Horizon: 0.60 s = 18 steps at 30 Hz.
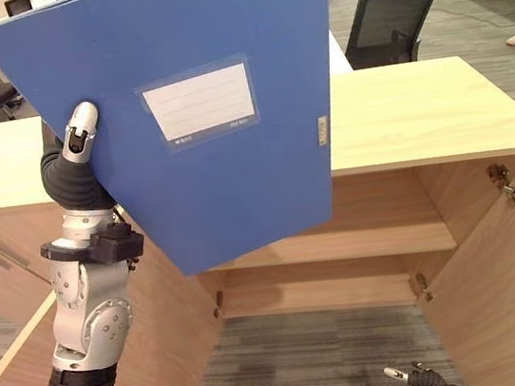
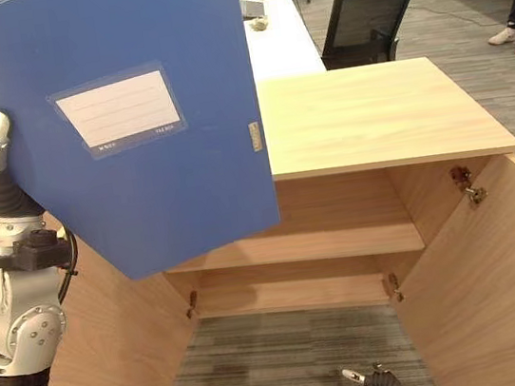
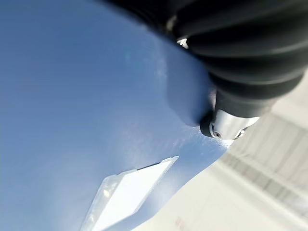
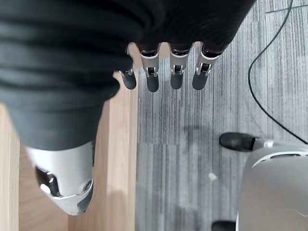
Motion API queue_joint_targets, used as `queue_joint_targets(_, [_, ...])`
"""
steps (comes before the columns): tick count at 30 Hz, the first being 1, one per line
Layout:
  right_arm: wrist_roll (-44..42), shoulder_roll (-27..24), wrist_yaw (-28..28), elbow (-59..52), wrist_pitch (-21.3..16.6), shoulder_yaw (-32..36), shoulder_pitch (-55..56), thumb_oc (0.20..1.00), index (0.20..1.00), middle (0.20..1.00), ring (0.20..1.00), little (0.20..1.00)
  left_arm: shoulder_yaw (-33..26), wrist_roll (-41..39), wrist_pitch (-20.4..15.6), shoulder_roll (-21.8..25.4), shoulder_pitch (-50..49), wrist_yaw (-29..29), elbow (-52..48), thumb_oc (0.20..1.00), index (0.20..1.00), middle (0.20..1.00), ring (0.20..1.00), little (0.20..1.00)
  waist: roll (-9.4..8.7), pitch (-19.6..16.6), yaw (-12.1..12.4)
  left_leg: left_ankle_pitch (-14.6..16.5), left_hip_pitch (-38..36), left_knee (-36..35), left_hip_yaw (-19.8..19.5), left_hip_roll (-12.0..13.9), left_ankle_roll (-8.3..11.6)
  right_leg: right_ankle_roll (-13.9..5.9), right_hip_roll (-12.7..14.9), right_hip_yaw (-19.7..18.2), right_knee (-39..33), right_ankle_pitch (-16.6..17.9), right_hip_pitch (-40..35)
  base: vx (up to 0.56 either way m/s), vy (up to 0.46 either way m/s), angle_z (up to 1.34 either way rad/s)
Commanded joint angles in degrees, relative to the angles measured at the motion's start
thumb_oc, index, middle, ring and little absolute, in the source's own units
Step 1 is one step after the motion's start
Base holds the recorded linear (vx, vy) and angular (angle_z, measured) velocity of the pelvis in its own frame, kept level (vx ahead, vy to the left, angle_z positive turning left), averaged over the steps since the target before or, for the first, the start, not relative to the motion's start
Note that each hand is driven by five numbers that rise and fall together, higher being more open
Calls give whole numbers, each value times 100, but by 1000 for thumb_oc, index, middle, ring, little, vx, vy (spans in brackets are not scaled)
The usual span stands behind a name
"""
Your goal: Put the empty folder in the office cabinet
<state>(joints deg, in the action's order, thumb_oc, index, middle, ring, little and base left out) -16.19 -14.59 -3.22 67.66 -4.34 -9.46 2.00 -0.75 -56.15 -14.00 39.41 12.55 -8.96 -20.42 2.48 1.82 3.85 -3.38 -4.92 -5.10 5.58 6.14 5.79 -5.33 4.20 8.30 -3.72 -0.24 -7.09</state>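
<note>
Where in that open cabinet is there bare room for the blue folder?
The shelf inside the cabinet lies bare between its side walls, and so does the space beneath it. The cabinet's top is bare too. The folder, raised in the left hand, crowds the left side.

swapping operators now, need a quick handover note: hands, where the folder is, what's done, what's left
Left hand: shut on the blue folder, holding it raised above the cabinet top.
Right hand: open, holding nothing, hanging low near the floor.
Done: folder picked up; both cabinet doors stand open.
Left: lower the folder onto the inner shelf and release it.
</note>
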Motion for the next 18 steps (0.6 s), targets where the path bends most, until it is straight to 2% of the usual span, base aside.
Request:
queue_joint_targets(1, [84, 5, 169, 43, -149, -208, -316, 1000, 1000, 1000, 1000, 1000, -2, -756, 113, 646, 114, -521, -65, 200, 200, 200, 200, 200, -223, -74, 93, 226, -81, 19, 185, -128, 128, -589, 115, -187, 607, -336, 328, 0, 0, 0])
queue_joint_targets(7, [-519, -118, 263, -578, -312, -141, -471, 1000, 1000, 1000, 1000, 1000, 315, -823, 186, 942, 53, -585, 7, 200, 200, 200, 200, 200, -234, -47, 84, 202, -66, 31, 211, -118, 124, -606, 107, -196, 647, -322, 372, -2, 1, -2])
queue_joint_targets(8, [-657, -272, 253, -1254, -415, -90, -491, 1000, 1000, 1000, 1000, 1000, 321, -734, 139, 970, 26, -499, 116, 200, 200, 200, 200, 200, -250, -29, 72, 194, -50, 32, 219, -113, 124, -611, 107, -210, 659, -316, 402, -3, -4, -10])
queue_joint_targets(9, [-656, -276, 248, -1274, -404, -90, -478, 1000, 1000, 1000, 1000, 1000, 322, -733, 140, 966, 22, -498, 114, 200, 200, 200, 200, 200, -247, -31, 73, 195, -51, 33, 219, -113, 124, -611, 108, -210, 662, -317, 402, -1, -4, -11])
queue_joint_targets(10, [-719, -404, 282, -1802, -470, -48, -428, 1000, 1000, 1000, 1000, 1000, 322, -711, 131, 917, -30, -460, 178, 200, 200, 200, 200, 200, -255, -24, 54, 193, -46, 32, 224, -112, 122, -617, 108, -219, 665, -311, 419, 9, 4, -9])
queue_joint_targets(11, [-756, -739, 298, -2847, -578, 107, -310, 1000, 1000, 1000, 1000, 1000, 314, -584, 149, 879, -122, -414, 337, 200, 200, 200, 200, 200, -265, -6, -5, 190, -44, 34, 233, -111, 118, -624, 114, -227, 687, -305, 449, 13, 10, -8])
queue_joint_targets(12, [-755, -873, 316, -3244, -617, 189, -254, 1000, 1000, 1000, 1000, 1000, 307, -527, 164, 862, -146, -407, 402, 200, 200, 200, 200, 200, -264, -2, -29, 188, -46, 33, 237, -110, 116, -630, 119, -220, 698, -301, 463, 17, 18, -6])
queue_joint_targets(18, [-1060, -1588, 687, -4864, -629, 579, -100, 1000, 1000, 1000, 1000, 1000, 259, -101, 121, 731, -177, -378, 724, 200, 200, 200, 200, 200, -280, 19, -144, 181, -36, 32, 260, -112, 112, -651, 145, -251, 746, -282, 543, 3, 3, -1])
